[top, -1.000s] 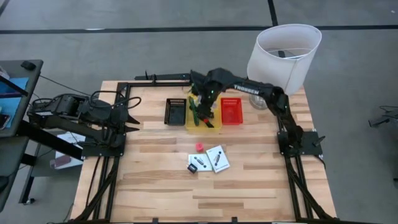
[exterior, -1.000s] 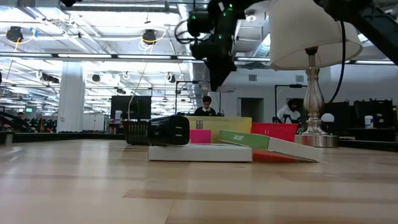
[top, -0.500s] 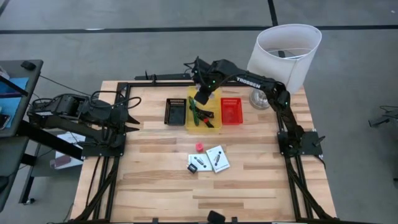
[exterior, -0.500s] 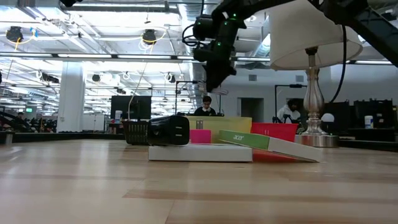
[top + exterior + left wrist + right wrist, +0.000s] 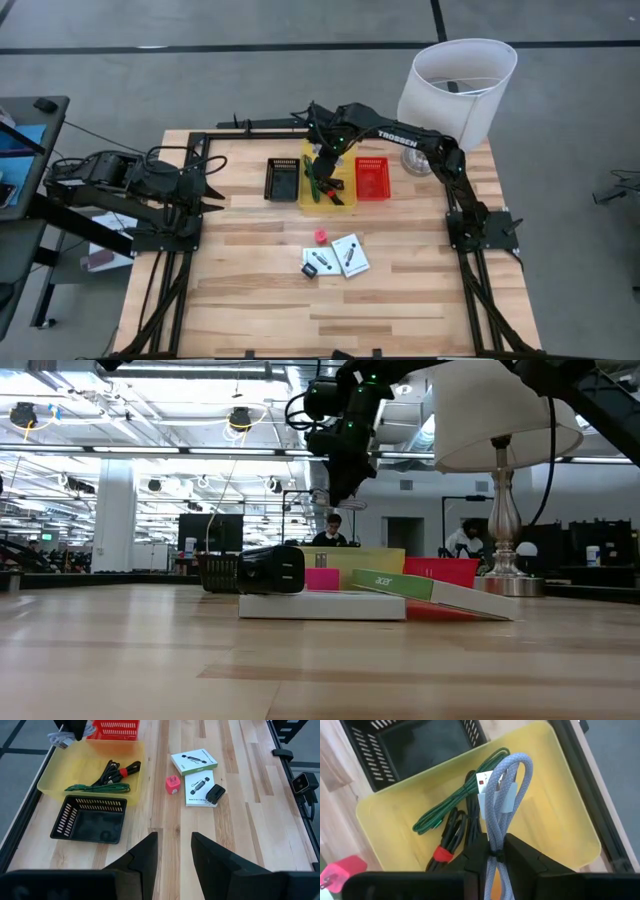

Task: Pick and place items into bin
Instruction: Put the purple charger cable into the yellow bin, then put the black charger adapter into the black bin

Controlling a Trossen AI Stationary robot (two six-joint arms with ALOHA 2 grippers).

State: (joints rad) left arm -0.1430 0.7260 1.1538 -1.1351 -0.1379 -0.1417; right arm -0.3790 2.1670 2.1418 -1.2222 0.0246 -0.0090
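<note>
The right gripper (image 5: 490, 851) pinches a coiled silver-grey cable (image 5: 504, 810) between its fingers and holds it above the yellow bin (image 5: 343, 192), near the far edge of the surface (image 5: 260, 300). In the high view the cable is hidden by the arm, and in the low view it is too small to make out below the gripper (image 5: 335, 485). The lower part of the coil is cut off behind the fingers in the right wrist view. A white tag (image 5: 484, 783) on the cable carries a red mark that cannot be read.

Inside the yellow bin lie a green braided cable (image 5: 445, 815) and a black cable with a red band (image 5: 445, 851); their ends overlap and cannot be separated by eye. A black slotted bin (image 5: 282, 179) stands just beside the yellow bin on one side, a red bin (image 5: 372, 177) on the other.

Near the middle of the surface lie a pink-red cube (image 5: 320, 236) and two white cards (image 5: 349, 255), the cards touching. A small black block (image 5: 215, 793) rests on one card. The printing on the cards is too small to read. In the low view one card's green edge reads "acer" (image 5: 384, 580).

"TROSSEN" (image 5: 395, 142) is printed on the right arm. The white lamp (image 5: 457, 90) stands at the far right corner.

The left gripper (image 5: 174, 851) waits at the left edge with its fingers spread and nothing between them.
</note>
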